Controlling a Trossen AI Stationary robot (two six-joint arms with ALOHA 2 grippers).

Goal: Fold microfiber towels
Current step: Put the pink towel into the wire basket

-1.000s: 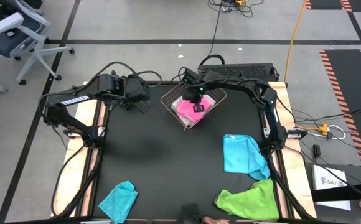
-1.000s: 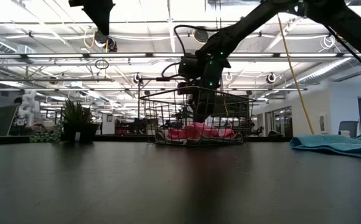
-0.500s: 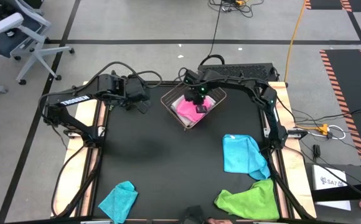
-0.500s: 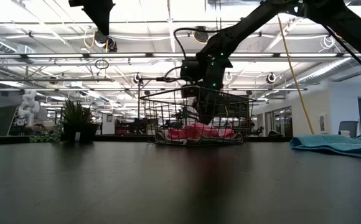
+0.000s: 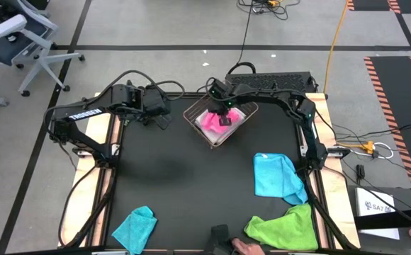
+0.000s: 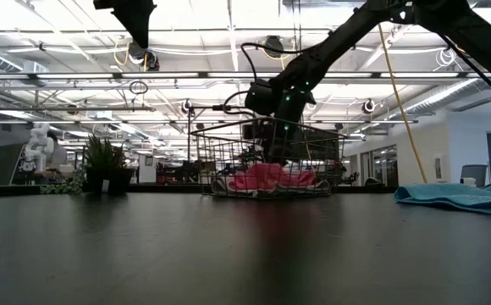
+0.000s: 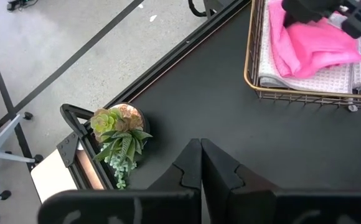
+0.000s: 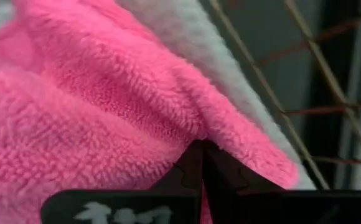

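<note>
Hiding white towel (image 7: 330,79), pink towel (image 7: 317,46), basket (image 7: 253,56)

Fuzzy pink towel (image 8: 106,93) (cloth) — basket (image 7: 253,74) seemingly wire.

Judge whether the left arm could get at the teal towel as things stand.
Probably yes: the teal towel lies alone on the left arm's side, nothing on it, and the shut left claw is empty.

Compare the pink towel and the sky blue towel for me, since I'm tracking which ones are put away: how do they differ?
The pink towel lies in the wire basket on a white towel, under the right gripper; the sky blue towel lies on the bare table. The pink one is bunched compactly; the blue one is spread wider, rumpled. Both are soft cloths.
</note>
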